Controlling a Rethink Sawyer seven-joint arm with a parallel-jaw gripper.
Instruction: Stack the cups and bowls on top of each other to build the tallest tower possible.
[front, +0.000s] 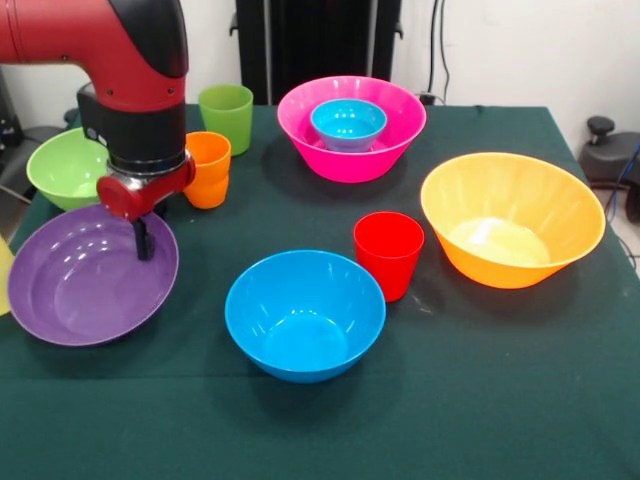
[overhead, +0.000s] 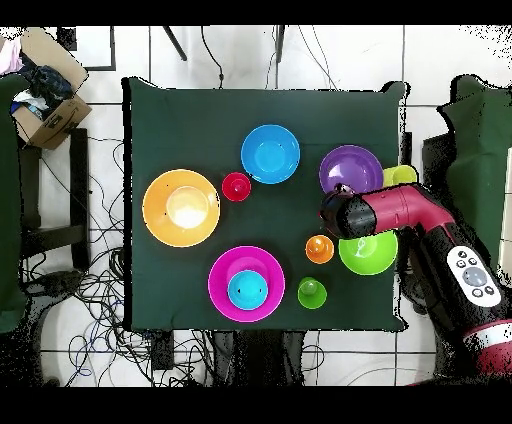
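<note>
My gripper (front: 145, 236) hangs over the far rim of the purple bowl (front: 90, 275), its tip down inside the bowl; its state does not show. Behind it are the lime green bowl (front: 62, 168), the orange cup (front: 208, 168) and the green cup (front: 226, 117). The pink bowl (front: 350, 165) holds the small blue bowl (front: 348, 123). The large blue bowl (front: 305, 313), red cup (front: 389, 254) and orange bowl (front: 512, 218) stand apart. In the overhead view the arm (overhead: 400, 212) covers part of the lime green bowl (overhead: 368, 255), next to the purple bowl (overhead: 350, 170) and pale yellow cup (overhead: 400, 176).
A dark green cloth (front: 500, 400) covers the table. Beyond the table's corner in the overhead view a cardboard box (overhead: 45, 105) sits on the floor, and cables (overhead: 90, 290) run along that side of the table.
</note>
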